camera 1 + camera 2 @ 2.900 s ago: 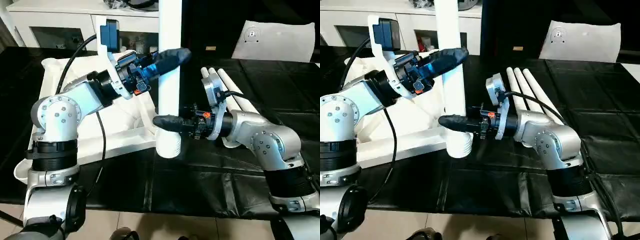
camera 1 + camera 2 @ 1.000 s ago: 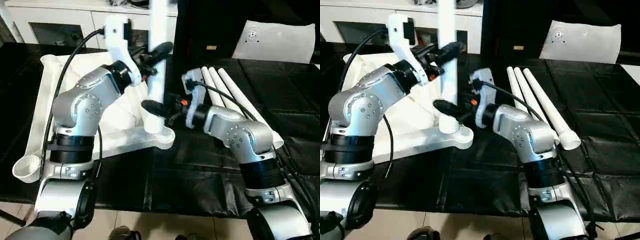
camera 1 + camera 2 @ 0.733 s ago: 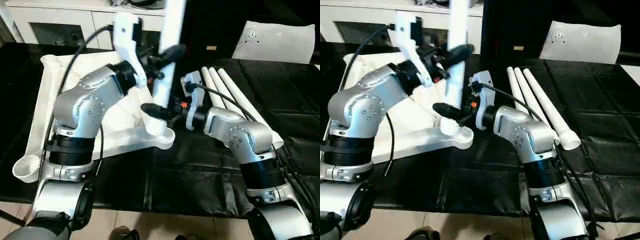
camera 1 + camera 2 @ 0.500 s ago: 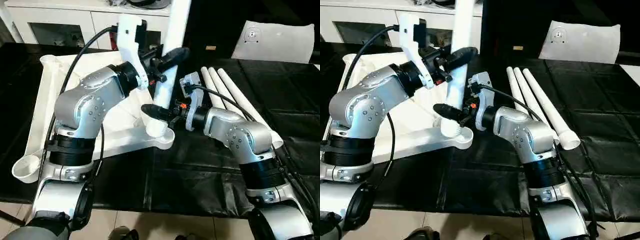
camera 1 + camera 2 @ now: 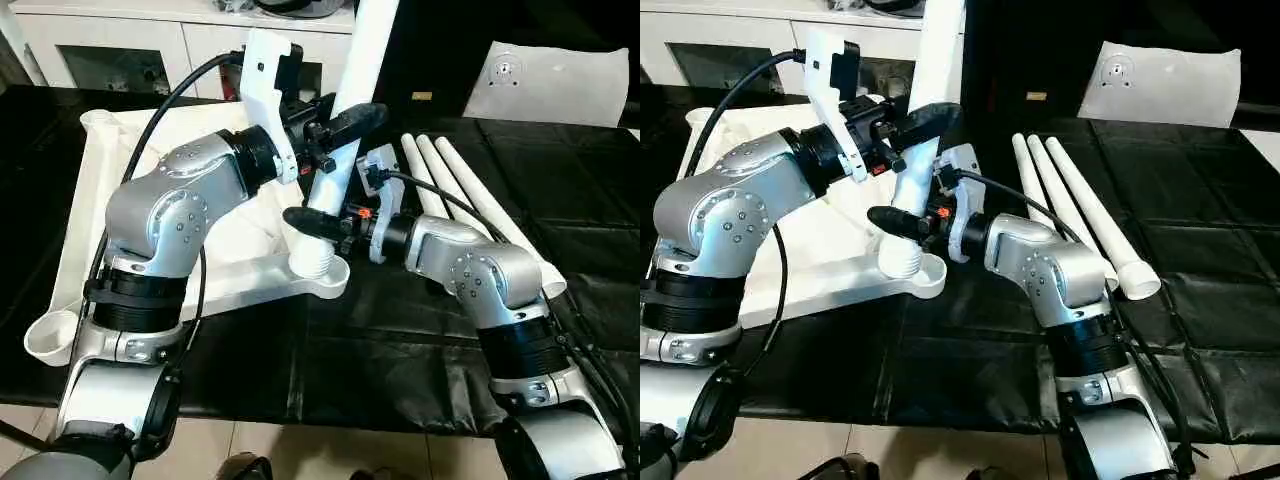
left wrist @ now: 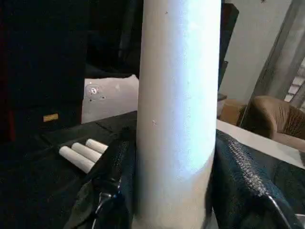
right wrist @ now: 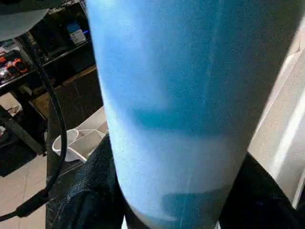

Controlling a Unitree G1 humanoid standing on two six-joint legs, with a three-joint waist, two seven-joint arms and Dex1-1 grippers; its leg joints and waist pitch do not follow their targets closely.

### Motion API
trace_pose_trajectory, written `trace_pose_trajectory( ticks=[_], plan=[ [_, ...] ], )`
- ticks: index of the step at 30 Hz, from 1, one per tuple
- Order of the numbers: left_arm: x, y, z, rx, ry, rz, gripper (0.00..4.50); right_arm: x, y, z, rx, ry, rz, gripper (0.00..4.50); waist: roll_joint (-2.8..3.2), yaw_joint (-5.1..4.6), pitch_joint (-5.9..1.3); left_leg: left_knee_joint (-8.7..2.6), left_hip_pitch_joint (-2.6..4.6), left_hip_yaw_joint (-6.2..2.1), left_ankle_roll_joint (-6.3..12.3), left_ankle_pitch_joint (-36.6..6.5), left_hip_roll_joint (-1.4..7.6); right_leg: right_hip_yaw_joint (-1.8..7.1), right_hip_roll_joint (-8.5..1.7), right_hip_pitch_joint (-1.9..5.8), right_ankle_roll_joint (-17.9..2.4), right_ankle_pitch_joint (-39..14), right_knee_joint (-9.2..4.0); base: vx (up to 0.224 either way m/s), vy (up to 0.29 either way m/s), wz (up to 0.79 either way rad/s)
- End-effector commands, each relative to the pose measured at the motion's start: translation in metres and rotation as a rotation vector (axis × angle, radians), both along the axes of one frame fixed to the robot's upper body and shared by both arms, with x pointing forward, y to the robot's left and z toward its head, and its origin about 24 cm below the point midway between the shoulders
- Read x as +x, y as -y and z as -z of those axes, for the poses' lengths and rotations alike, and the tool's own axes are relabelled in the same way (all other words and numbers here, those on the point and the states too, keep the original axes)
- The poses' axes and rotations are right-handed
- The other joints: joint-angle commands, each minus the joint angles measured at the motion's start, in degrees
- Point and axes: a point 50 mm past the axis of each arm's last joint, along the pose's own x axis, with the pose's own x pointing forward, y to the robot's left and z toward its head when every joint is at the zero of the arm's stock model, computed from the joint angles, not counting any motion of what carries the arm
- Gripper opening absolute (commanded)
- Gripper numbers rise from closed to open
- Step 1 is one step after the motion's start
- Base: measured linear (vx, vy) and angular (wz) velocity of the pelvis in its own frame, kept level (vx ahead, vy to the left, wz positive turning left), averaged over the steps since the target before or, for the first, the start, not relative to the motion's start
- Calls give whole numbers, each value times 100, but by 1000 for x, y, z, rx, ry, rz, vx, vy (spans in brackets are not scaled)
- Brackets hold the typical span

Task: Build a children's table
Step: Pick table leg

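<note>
both pincers grip the leg [image 5: 340,150], tilted, w/ its base in the tabletop [image 5: 240,280] corner socket: left pincer [image 5: 345,118] higher, right pincer [image 5: 312,222] near base.

White cabinet [image 5: 150,40] behind; flat white sheet [image 5: 555,80] on black cloth [image 5: 400,350].

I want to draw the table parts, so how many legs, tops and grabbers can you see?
Table legs: 4, one leg held over a corner socket and three spare legs lying on the black cloth.
Table tops: 1, the white top lying upside down.
Grabbers: 2, the left gripper and the right gripper, both on the held leg.
Total: 7
</note>
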Motion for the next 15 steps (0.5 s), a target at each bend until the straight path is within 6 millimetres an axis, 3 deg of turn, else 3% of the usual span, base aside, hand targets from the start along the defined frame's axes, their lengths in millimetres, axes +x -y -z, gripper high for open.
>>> trace_pose_trajectory(
  ticks=[1, 10, 11, 14, 15],
  plan=[
    [-4, 3, -8, -7, 27, 22, 177, 0, 3, 1, 9, 6, 15, 194, 18, -17, -479, -388, 44, -52, -161, -395, 272, 321, -607, 360, -775, -955, -415, 0, 0, 0],
    [-6, 4, -15, -35, 38, 36, 177, 1, -2, -4, 14, 62, 48, 190, 14, -24, -481, -387, 41, -52, -155, -366, 275, 322, -610, 354, -797, -923, -407, 0, 0, 0],
    [-6, 5, -16, -49, 42, 44, 233, 2, -2, -5, 15, 87, 68, 189, 29, -21, -478, -386, 39, -51, -178, -406, 278, 323, -623, 351, -799, -946, -412, 0, 0, 0],
    [-13, 11, -23, -105, 44, 114, 252, 3, -2, -5, 0, 63, 79, 189, 18, -26, -476, -386, 48, -47, -193, -395, 269, 326, -610, 355, -827, -938, -410, 0, 0, 0],
    [-14, 11, -24, -110, 42, 121, 252, 3, -2, -5, -1, 59, 78, 189, 55, -22, -478, -382, 54, -47, -209, -407, 268, 325, -611, 353, -860, -925, -400, 0, 0, 0]
  ],
)
